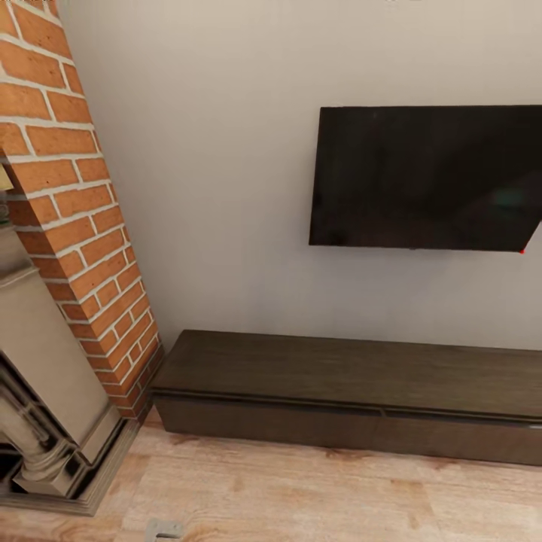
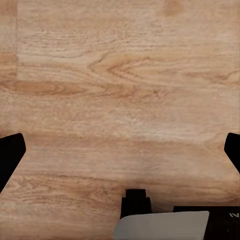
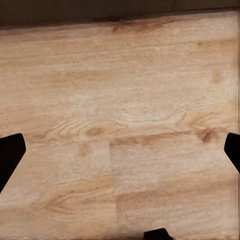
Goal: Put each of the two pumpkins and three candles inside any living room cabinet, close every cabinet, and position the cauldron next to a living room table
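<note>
Cabinet point(image 1: 354, 410): we see one, long, low and dark, against the far wall under the television point(image 1: 429, 177), right of the brick fireplace point(image 1: 68, 226), both fronts shut. We cannot judge progress: shut fronts fit loaded or empty. Left gripper point(image 2: 120, 150) and right gripper point(image 3: 120, 150) hang spread over wooden floor point(image 1: 301, 497), holding nothing.

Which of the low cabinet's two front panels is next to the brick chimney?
The left panel of the low dark cabinet; its end meets the brick chimney. The right panel sits under the TV.
</note>
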